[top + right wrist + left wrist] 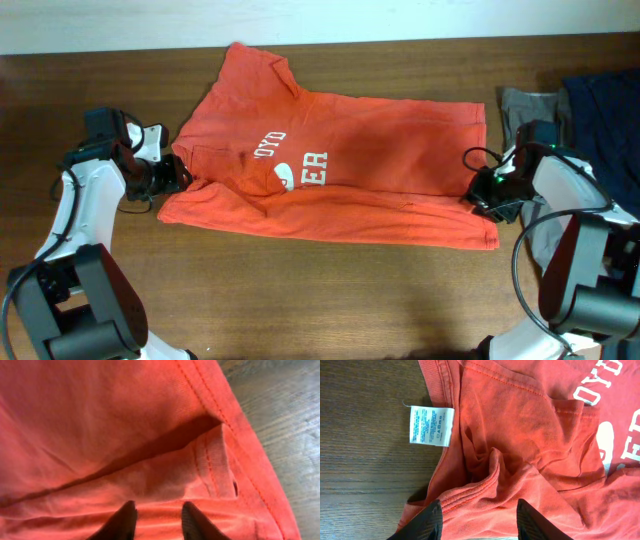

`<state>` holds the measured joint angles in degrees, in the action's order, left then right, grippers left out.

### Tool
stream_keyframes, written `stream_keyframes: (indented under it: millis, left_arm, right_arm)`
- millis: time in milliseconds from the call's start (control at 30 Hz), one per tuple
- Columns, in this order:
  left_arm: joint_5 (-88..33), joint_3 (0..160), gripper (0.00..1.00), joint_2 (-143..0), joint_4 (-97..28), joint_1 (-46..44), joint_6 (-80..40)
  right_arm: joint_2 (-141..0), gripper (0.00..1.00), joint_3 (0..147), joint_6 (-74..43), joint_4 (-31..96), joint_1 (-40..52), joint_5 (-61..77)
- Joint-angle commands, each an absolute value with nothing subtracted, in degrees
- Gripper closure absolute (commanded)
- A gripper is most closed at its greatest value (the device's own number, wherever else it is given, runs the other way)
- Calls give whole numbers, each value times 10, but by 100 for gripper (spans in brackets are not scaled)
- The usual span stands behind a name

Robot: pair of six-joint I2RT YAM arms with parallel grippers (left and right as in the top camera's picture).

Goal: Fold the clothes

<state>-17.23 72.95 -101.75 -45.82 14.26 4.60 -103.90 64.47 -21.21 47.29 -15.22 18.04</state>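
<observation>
The clothes, an orange-red T-shirt [380, 150] with white lettering, lie sideways on the wooden table, folded lengthwise with a sleeve pointing to the far edge. My left gripper [178, 175] is at the shirt's left end by the collar. In the left wrist view its fingers stand apart [480, 520] with a bunched ridge of shirt [520, 420] between them, beside the white care label [431, 426]. My right gripper [480, 192] sits at the shirt's right end. Its fingers [159, 520] are apart over flat cloth near the stitched hem [220, 465].
A grey garment [530, 103] and a dark blue one [605, 100] lie at the table's far right, just behind my right arm. Bare wood [320, 310] runs along the front of the table. The table's far edge lies close behind the shirt's sleeve.
</observation>
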Motion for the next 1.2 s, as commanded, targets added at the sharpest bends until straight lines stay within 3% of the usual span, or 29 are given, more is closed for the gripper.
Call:
stream_keyframes:
  millis: [0,67,167,300,567,667,700,1167]
  left_arm:
    - [-183,721,52,-1005,-457,142,39]
    - [-183,721,52,-1005,-459,142,39]
    - [-183,721,52,-1005,-462,142,39]
    - [-183,721,52,-1005,-466,142,39]
    - [-183,721,52,-1005,-470,142,39]
    - [-183,721,52,-1005,-470,142,39]
    - [-183,721,52,-1005,-470,142,39]
    - [-183,721,52,-1005,-470,142,39]
  right_arm:
    - [-1048,74,639,-238,461,-142,175]
    - [-1048,73,639,-248,456,-141,175]
    - [-1052,58,639,-251,454,-138,173]
    - [-1055,57,635,-261,446,-138,173]
    - [-1056,72,622,-293,421,-138,173]
    - [-1056,94,622,-295,412,-138,180]
    - [-1056,96,622,-295,408,-138,184]
    - [-1037,93,743,-227,387,-139,223]
